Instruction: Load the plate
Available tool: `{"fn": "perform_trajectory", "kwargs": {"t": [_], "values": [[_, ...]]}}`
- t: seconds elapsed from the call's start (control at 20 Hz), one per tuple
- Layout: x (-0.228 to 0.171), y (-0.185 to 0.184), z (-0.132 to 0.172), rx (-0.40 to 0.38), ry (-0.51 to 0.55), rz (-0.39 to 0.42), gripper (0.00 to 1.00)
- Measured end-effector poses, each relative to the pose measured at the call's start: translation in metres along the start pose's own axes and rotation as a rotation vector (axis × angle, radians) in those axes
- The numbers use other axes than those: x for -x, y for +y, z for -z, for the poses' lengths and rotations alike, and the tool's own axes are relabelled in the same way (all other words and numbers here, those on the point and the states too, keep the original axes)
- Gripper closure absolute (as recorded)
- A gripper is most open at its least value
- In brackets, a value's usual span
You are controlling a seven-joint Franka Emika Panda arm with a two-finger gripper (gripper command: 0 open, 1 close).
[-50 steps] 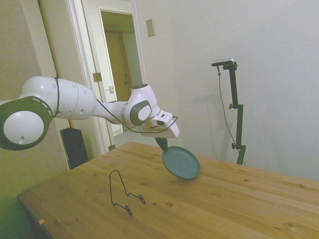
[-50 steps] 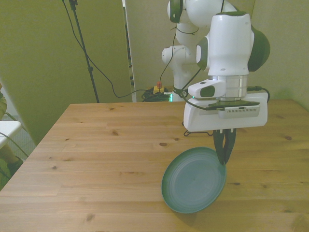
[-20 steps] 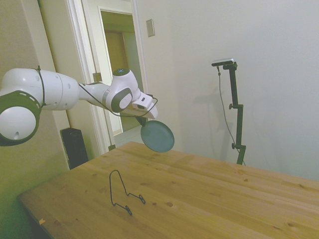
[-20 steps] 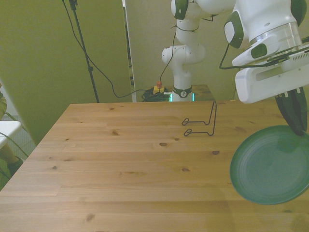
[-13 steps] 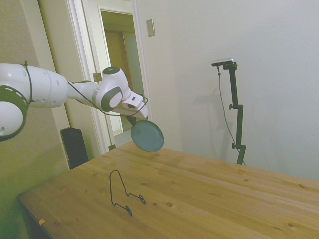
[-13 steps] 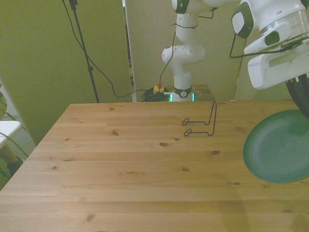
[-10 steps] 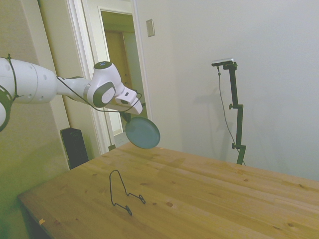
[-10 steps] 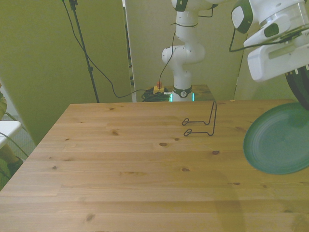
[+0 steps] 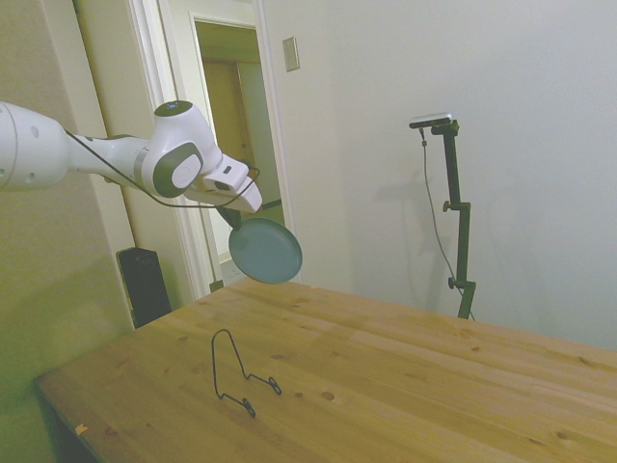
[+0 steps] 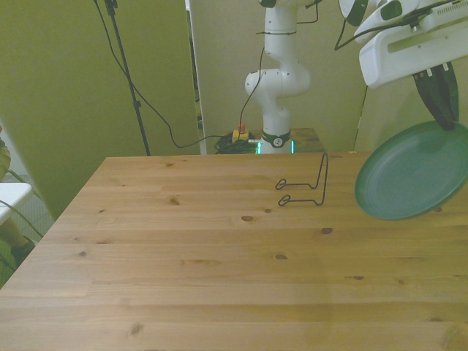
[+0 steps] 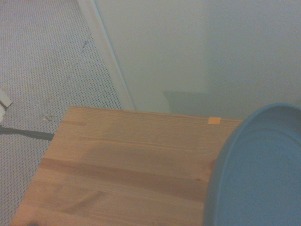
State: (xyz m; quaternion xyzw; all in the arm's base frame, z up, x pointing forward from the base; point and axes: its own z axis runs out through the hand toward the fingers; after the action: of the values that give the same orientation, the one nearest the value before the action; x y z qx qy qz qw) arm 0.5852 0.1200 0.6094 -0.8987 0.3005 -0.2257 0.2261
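One round, shallow, matte teal-green plate (image 9: 265, 251) with a low raised rim hangs in the air above the wooden table (image 9: 386, 376), clear of the surface, held only at its upper edge. The white arm's gripper (image 10: 441, 102) has its dark fingers (image 10: 437, 99) pressed together on that rim, pinching the plate from above, so the disc hangs tilted below the grip with its hollow face turned partly toward the front camera. In the side view the plate is over the table's far edge near the doorway; in the front view it sits at the front view's right, level with and well apart from the thin black wire stand (image 10: 313, 184), which stands upright on the table. The wrist view shows the plate's curved edge (image 11: 256, 169) close by, with a corner of the table beneath it and grey carpet (image 11: 42, 61) beyond. Judged from its look, the plate is rigid and does not sag under its own weight; it is probably light to moderate in mass, and could chip or break if dropped, though the material cannot be confirmed. The matte finish should give fair friction, yet a pinch on one point of the rim leaves the plate free to swing or pivot. The rim is the only practical hold. Seating the plate in the stand will likely call for its lower edge to enter the wires squarely.
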Motion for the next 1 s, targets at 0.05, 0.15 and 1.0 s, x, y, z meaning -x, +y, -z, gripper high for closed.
{"fn": "perform_trajectory", "kwargs": {"t": [0.05,0.15,1.0], "values": [[0.004,0.002,0.005,0.002,-0.001,-0.002,1.00],[0.012,0.005,0.011,0.006,-0.005,-0.007,1.00],[0.059,0.059,0.070,0.022,0.023,-0.032,1.00]]}}
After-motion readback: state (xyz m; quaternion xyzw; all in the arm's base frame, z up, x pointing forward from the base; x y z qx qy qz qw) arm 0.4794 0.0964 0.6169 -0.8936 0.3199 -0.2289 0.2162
